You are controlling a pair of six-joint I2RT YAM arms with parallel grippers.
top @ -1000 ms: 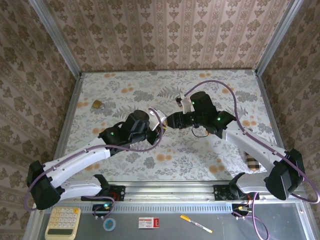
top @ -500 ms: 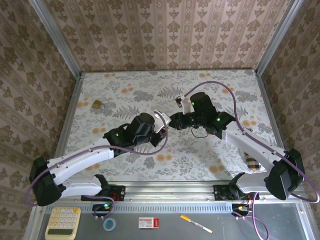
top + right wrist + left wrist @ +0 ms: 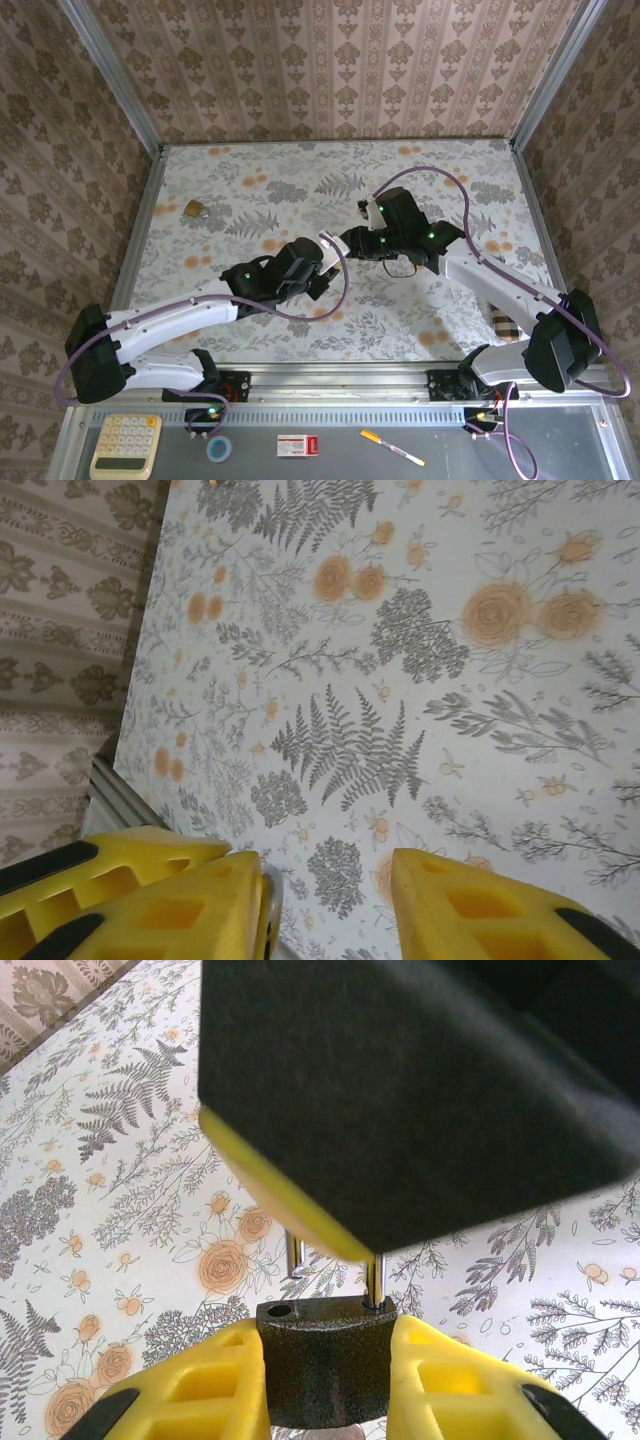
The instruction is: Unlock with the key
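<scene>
Two grippers work at the padlock (image 3: 322, 1380), the landmark here, over the flowered table (image 3: 250, 180). Well to the padlock's left and farther back lies a small brass-coloured object (image 3: 195, 208), apart from both arms.

The left gripper (image 3: 325, 1345) is set narrow. Its yellow fingers (image 3: 200, 1395) clamp the padlock's dark speckled body from either side, with the shackle (image 3: 375, 1280) pointing up. One silvery leg sits in the body. The other leg (image 3: 295, 1257) ends above an empty hole (image 3: 278, 1311), so the lock looks already sprung and the unlocking seems done, or nearly so. What may remain is drawing the key out and swinging the shackle clear. The key's place cannot be told, since the padlock's underside is hidden below the fingers.

Just right of the padlock, the right gripper (image 3: 325, 870) stands partly open. Bare table shows between its fingers and it holds nothing, though a silvery sliver (image 3: 270, 910) lies against one inner face.

As for containers, the only candidate is a small red and white box (image 3: 297, 445), well nearer the arm bases than the padlock. It is shut, and its contents cannot be told.
</scene>
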